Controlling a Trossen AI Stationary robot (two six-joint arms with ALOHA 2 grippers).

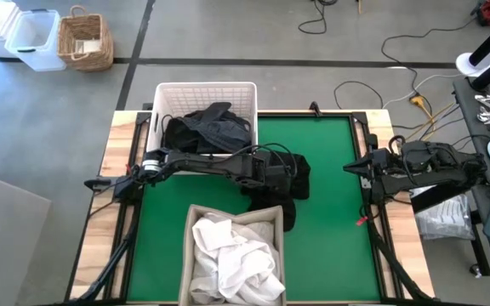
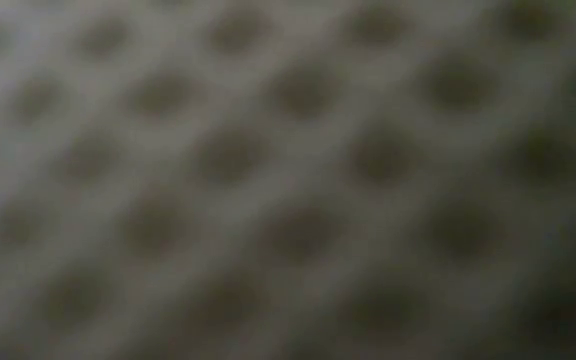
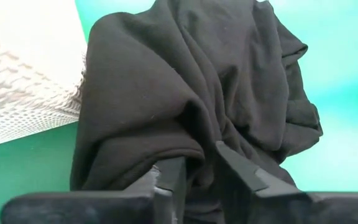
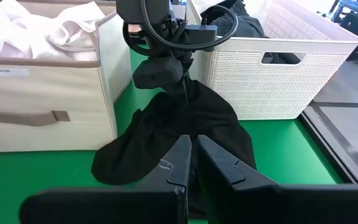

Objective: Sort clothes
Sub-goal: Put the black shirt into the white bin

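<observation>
A black garment (image 1: pixel 298 180) lies in a heap on the green mat, between the white plastic basket (image 1: pixel 207 87) at the far edge and a beige fabric bin (image 1: pixel 187 246) at the near edge. My left gripper (image 1: pixel 286 170) reaches over from the table's left and is shut on this garment (image 3: pixel 191 81). Dark clothes (image 1: pixel 207 132) fill the basket, and white clothes (image 1: pixel 232 255) fill the bin. My right gripper (image 1: pixel 347 167) hangs shut over the mat's right edge, touching nothing. The right wrist view looks past its fingers (image 4: pixel 191 140) at the garment (image 4: pixel 148 143). My left gripper pinches a raised fold (image 3: pixel 197 134) at the top of the black garment between its two fingers (image 3: pixel 174 171). It comes from above, pointing down (image 4: pixel 184 93). The cloth rises to a peak under the fingers, and the rest of the heap (image 4: pixel 135 155) lies on the mat.
The basket's wall (image 4: pixel 278 81) stands just beyond the garment, and the bin's wall (image 4: pixel 42 106) stands close on its near side. Green mat (image 1: pixel 339 221) shows bare to the right. The low view is filled by a blurred mesh pattern. Cables and boxes lie on the floor beyond the table.
</observation>
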